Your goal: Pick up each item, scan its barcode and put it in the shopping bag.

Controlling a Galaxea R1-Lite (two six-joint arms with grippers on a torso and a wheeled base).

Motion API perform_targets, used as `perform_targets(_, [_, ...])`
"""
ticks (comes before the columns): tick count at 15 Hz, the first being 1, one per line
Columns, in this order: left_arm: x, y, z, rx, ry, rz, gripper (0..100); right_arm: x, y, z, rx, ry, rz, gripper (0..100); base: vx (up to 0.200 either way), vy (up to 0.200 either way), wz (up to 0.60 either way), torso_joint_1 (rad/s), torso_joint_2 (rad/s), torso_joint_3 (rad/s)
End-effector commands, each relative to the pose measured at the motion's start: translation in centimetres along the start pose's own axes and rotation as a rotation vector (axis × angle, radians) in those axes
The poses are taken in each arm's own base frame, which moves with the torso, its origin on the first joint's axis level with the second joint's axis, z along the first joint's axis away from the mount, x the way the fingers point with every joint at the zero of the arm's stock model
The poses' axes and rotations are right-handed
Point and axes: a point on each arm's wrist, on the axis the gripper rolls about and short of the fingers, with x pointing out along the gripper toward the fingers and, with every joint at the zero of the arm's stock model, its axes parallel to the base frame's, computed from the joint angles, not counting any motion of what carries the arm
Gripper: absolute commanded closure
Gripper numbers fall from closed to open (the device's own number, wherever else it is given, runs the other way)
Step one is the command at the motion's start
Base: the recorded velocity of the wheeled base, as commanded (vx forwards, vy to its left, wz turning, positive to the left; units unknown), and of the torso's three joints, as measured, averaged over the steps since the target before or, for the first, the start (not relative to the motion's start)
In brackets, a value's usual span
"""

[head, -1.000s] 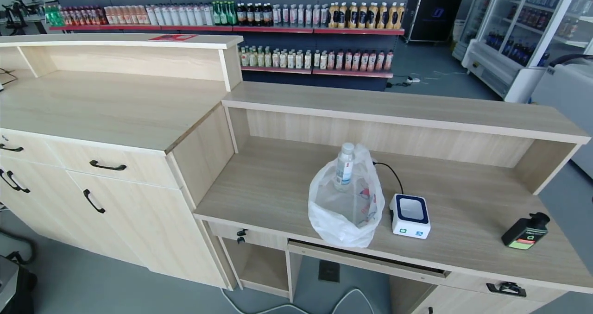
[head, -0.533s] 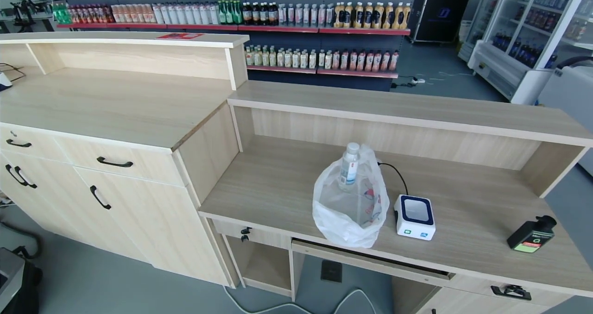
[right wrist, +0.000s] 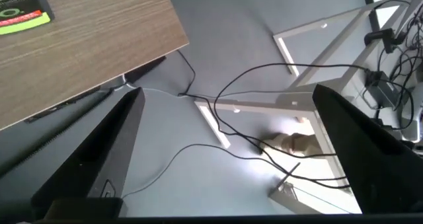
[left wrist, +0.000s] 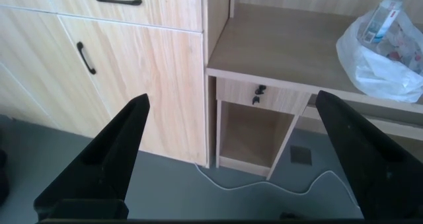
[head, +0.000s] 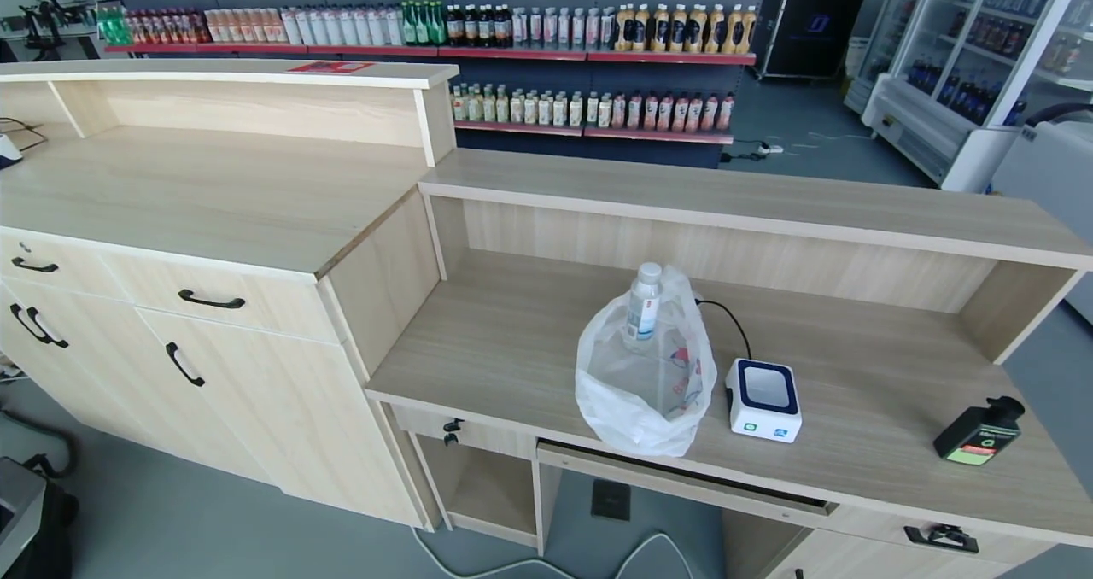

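The left gripper (left wrist: 232, 97) hangs out in front of the desk (left wrist: 264, 49), off its left end and facing it. Its two dark fingers (left wrist: 99, 164) are spread wide with nothing between them. The right gripper (right wrist: 228, 90), spread just as wide and holding nothing, points downward beyond the desk's right front corner.

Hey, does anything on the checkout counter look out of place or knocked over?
No: the black bottle stands upright near the counter's right end, apart from the scanner. The clear bottle stands upright in the shopping bag. Nothing looks spilled.
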Motion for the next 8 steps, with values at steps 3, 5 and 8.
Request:
perform_targets(3, [0.0,0.0,0.0,0.000,0.000,0.000,0,2.5,-1.2,-0.6,-0.032,0.023,-0.042,0,0.000,0.000,0.00,0.000,0.00,0.000])
perform_targets(5, [0.0,0.0,0.0,0.000,0.000,0.000,0,3.1,-1.1,-0.4,-0.034,0.018,-0.041,0,0.000,0.000,0.00,0.000,0.00,0.000])
perform_targets(8, [0.0,0.0,0.0,0.000,0.000,0.000,0,2.9,-0.6,-0.6,-0.027,0.001,0.024,0,0.000,0.000,0.00,0.000,0.00,0.000])
